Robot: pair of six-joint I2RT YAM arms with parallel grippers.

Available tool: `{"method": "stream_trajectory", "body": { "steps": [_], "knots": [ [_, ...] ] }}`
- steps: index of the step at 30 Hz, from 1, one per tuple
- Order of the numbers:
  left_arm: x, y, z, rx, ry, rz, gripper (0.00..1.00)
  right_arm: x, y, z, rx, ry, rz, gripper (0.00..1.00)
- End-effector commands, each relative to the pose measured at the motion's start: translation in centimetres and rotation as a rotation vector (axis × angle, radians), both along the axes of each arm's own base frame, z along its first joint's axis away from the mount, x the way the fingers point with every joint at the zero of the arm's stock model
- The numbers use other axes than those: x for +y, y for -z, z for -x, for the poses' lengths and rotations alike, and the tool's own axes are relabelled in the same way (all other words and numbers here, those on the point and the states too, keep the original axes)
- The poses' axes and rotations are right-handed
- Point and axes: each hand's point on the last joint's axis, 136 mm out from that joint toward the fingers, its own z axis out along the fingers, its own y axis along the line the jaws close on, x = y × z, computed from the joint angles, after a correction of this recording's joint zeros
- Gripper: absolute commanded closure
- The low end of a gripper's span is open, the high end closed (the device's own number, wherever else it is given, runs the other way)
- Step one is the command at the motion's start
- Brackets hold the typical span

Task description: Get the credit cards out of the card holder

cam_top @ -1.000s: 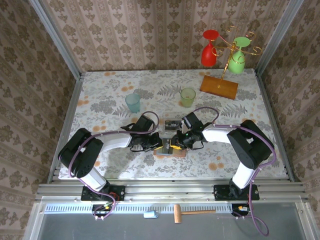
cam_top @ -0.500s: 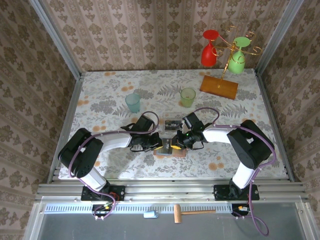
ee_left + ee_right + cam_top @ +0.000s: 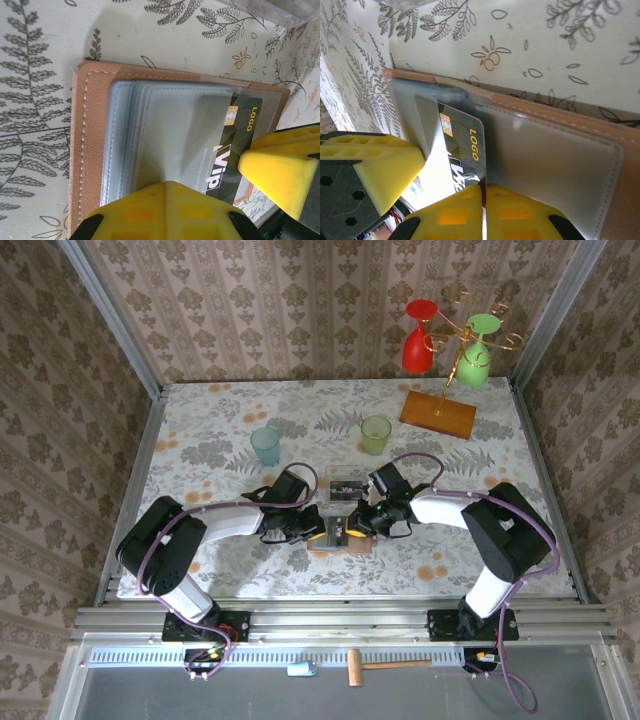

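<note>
The fingers (image 3: 520, 217) of the right gripper (image 3: 483, 194) are pressed together on the edge of the dark credit card (image 3: 457, 145). The card sits half out of a clear pocket of the card holder (image 3: 555, 165), which lies open on the table (image 3: 200, 440) between the arms. The left gripper (image 3: 165, 197) is closed too and bears down on the holder's grey pockets. The card looks thin, stiff and slick, so a firm pinch on its exposed edge and a straight pull along the pocket seem best, with the soft holder pinned down.

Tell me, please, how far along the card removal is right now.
Done: the card holder lies open on the table, with the shut left gripper resting on its pockets. In hand: the right gripper is shut on a black credit card, which sits partway out of its clear sleeve. Left: pulling that card fully free. I cannot tell whether other cards are inside.
</note>
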Motion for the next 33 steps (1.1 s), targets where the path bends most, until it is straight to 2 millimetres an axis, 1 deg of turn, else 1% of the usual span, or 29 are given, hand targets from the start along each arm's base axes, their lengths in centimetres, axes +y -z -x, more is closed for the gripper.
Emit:
{"method": "stream_trajectory", "body": {
  "steps": [1, 11, 18, 23, 26, 29, 33],
  "knots": [
    [0.5, 0.8, 0.6, 0.01, 0.016, -0.043, 0.92, -1.6, 0.2, 0.6, 0.003, 0.001, 0.065, 0.93],
    [0.6, 0.6, 0.5, 0.007, 0.014, -0.044, 0.93, -3.2, -0.5, 1.0, -0.017, -0.012, 0.128, 0.94],
    [0.5, 0.5, 0.5, 0.008, 0.013, -0.041, 0.93, -3.6, -1.4, 0.7, -0.038, -0.017, 0.155, 0.94],
    [0.5, 0.4, 0.5, 0.008, 0.011, -0.04, 0.93, -3.4, -1.9, 0.3, -0.049, -0.011, 0.149, 0.94],
    [0.4, 0.3, 0.5, 0.007, 0.011, -0.038, 0.93, -2.6, -2.3, -0.1, -0.05, -0.003, 0.11, 0.94],
    [0.4, 0.3, 0.5, 0.006, 0.011, -0.035, 0.93, -1.9, -2.4, -0.3, -0.041, 0.0, 0.077, 0.9],
    [0.3, 0.1, 0.4, 0.003, 0.007, -0.03, 0.92, -1.4, -2.6, -0.1, -0.032, -0.003, 0.066, 0.85]
  ]
}}
